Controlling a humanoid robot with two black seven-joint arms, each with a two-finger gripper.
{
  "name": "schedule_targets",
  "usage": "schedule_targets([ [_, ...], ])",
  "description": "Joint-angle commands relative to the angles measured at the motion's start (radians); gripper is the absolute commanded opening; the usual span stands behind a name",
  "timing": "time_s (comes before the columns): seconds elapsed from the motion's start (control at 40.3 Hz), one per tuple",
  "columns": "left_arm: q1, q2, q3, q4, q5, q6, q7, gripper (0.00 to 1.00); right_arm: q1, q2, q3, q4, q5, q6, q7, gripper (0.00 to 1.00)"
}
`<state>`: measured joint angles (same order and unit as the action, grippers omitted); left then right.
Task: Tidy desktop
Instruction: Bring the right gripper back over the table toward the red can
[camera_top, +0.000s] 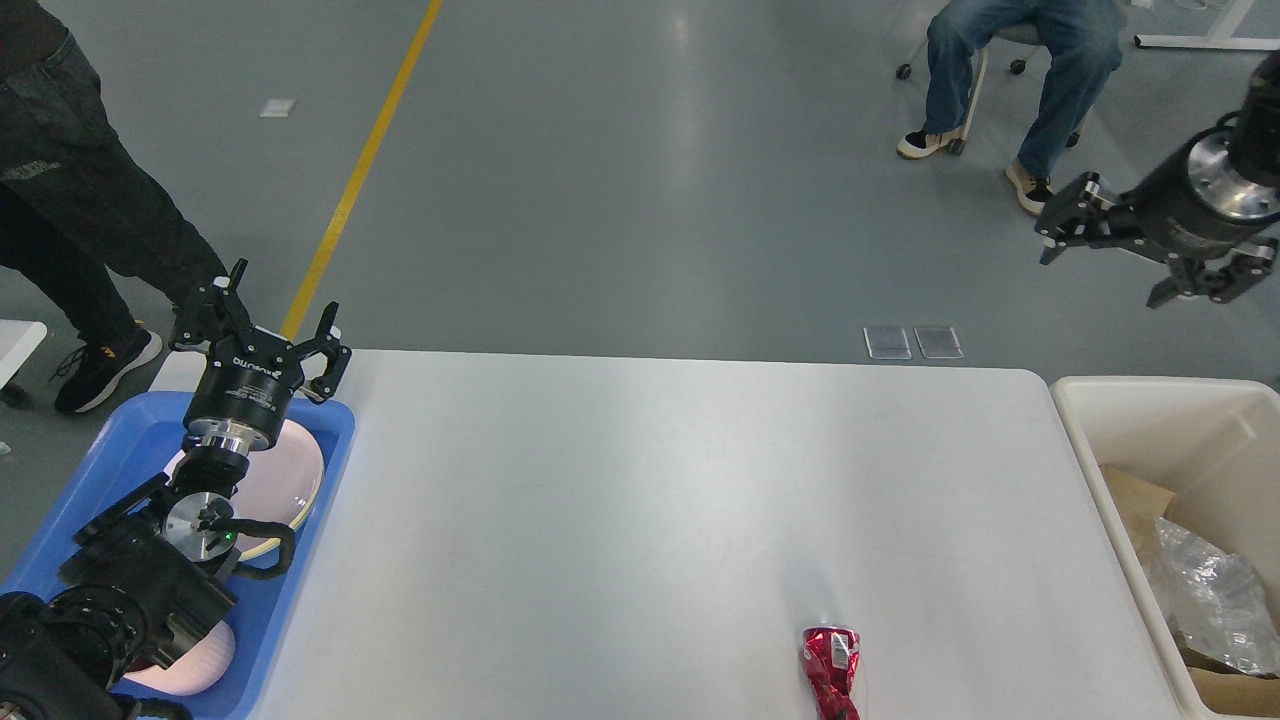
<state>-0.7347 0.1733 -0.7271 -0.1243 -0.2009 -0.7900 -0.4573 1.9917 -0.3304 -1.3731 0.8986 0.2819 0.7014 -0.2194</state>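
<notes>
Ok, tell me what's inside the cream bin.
In the cream bin: brown cardboard and crumpled clear plastic. Whatever lies beneath them, and past the picture's edge, is hidden.

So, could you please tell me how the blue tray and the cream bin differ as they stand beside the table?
The blue tray is shallow and sits at the desktop's left end; the cream bin is deep and stands at its right end. The tray holds pale plates; the bin holds cardboard and crumpled clear plastic. The left gripper hangs over the tray; the right one is up high on the bin's side. Both are open-topped containers.
</notes>
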Motion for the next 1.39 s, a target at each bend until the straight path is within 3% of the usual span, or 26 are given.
schedule_targets([
  [0.0, 0.000, 0.000, 0.000, 0.000, 0.000, 0.000, -0.001, 0.96, 0.056, 0.166, -0.009, -0.003, 0.100, 0.001, 0.000, 1.00],
  [0.124, 0.000, 0.000, 0.000, 0.000, 0.000, 0.000, 0.000, 0.96, 0.099, 0.270, 0.002, -0.006, 0.229, 0.004, -0.003, 1.00],
  [0.373, 0.000, 0.000, 0.000, 0.000, 0.000, 0.000, 0.000, 0.96, 0.113, 0.249, 0.042, 0.019, 0.246, 0.032, -0.003, 1.00],
  [0.571, 0.000, 0.000, 0.000, 0.000, 0.000, 0.000, 0.000, 0.96, 0.164, 0.217, 0.048, 0.241, 0.139, -0.040, -0.002, 1.00],
  [0.671, 0.000, 0.000, 0.000, 0.000, 0.000, 0.000, 0.000, 0.96, 0.161, 0.215, 0.048, 0.264, 0.103, -0.071, 0.000, 1.00],
  [1.366, 0.000, 0.000, 0.000, 0.000, 0.000, 0.000, 0.000, 0.96, 0.095, 0.152, 0.048, 0.071, 0.094, -0.026, -0.003, 1.00],
])
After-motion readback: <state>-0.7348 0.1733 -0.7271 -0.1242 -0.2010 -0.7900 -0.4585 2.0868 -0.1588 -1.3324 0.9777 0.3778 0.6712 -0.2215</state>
